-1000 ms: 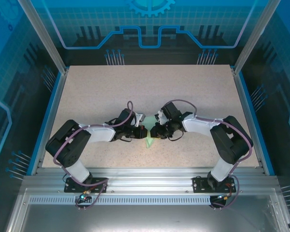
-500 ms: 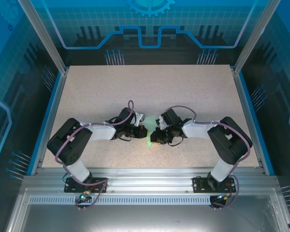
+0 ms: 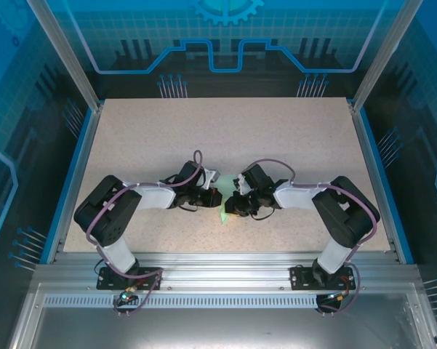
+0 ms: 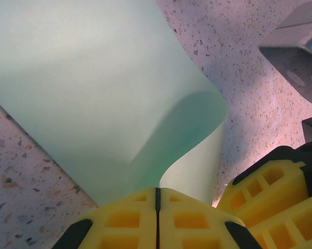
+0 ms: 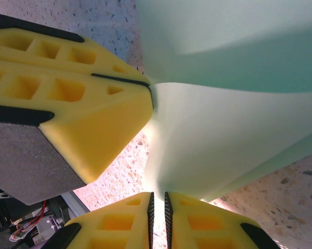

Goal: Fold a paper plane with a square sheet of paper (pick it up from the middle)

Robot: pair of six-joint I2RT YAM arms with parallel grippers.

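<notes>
The square sheet of paper (image 3: 224, 213) is pale mint green, partly folded, and sits between the two grippers at the table's near middle. My left gripper (image 3: 217, 198) reaches in from the left. In the left wrist view it (image 4: 157, 199) is shut on the sheet (image 4: 93, 78), which curls up from the table into the pinch. My right gripper (image 3: 231, 205) comes in from the right. In the right wrist view it (image 5: 158, 207) is shut on the sheet (image 5: 239, 119) with a thin slit between its pads. The left fingers (image 5: 93, 114) sit close beside it, gripping the same fold.
The speckled beige table (image 3: 225, 138) stretches behind and to both sides of the arms. Blue rails (image 3: 76, 174) run along its left and right edges, and an aluminium frame (image 3: 225, 262) borders the near edge. A grey part of the right arm (image 4: 296, 36) hangs near the left gripper.
The right gripper has dropped lower and slid slightly toward the near edge, closer to the left gripper. The left arm has shifted a little to the right. The paper stays pinched between them.
</notes>
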